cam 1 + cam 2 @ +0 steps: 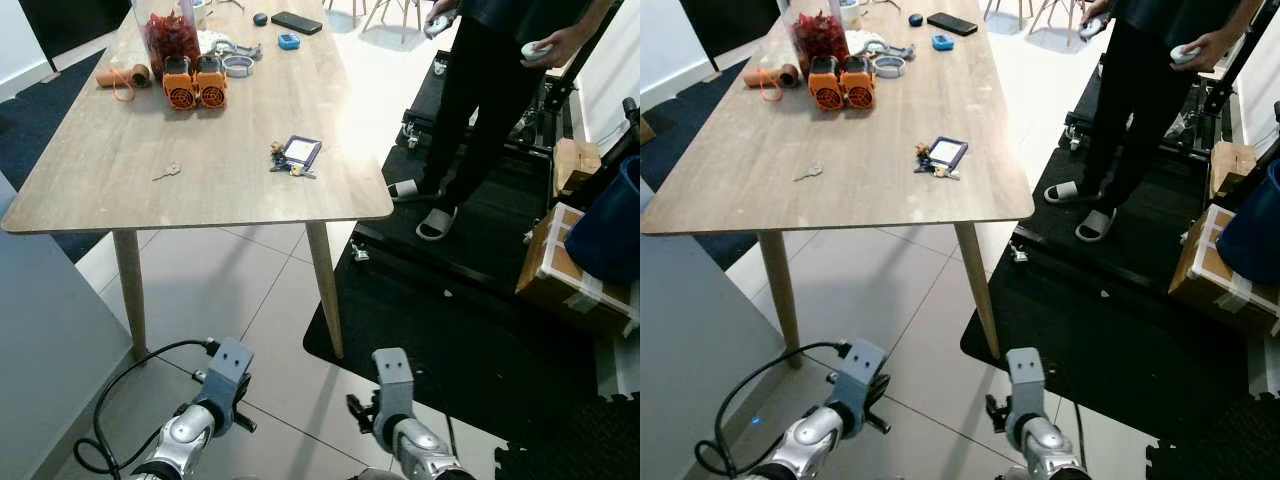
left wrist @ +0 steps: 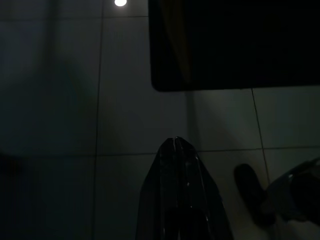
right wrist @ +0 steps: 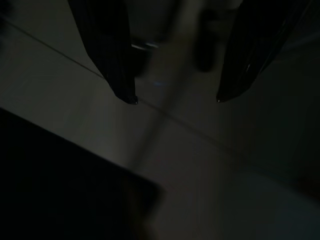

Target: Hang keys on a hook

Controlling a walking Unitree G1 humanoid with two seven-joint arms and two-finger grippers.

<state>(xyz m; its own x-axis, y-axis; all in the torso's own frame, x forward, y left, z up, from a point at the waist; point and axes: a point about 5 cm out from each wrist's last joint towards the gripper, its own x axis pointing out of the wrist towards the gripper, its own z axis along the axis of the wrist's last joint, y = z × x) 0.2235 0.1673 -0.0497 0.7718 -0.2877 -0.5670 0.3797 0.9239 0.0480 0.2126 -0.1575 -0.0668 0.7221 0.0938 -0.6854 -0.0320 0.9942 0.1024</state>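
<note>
Fingers (image 2: 176,165) of the left gripper (image 2: 176,145) are pressed together into one dark point with nothing between them, hanging over the grey tiled floor (image 2: 125,125); those of the right gripper (image 3: 175,100) stand wide apart, also empty, above the same tiles. Both arms hang low in front of the counter (image 1: 120,170).

The keys (image 1: 283,160) lie on the pale wooden top near its right front corner: a small bunch of metal keys with a brownish fob, touching a dark blue-framed rectangular tag (image 1: 301,150) with a pale face. A single silver key (image 1: 167,172) lies well apart from them, toward the left front edge.

Farther back on the counter two orange devices (image 1: 195,82) stand side by side, just in front of a clear jar of red contents (image 1: 170,32). To their left lies a brown roll (image 1: 125,76) with an orange cord. Behind them are a roll of tape (image 1: 238,66), a small blue object (image 1: 288,41) and a black phone (image 1: 296,22).

To the right of the counter a person in dark trousers (image 1: 480,90) and sandals stands on a black mat (image 1: 470,300), holding a white controller in each hand. Cardboard boxes (image 1: 570,270) sit at the far right.
</note>
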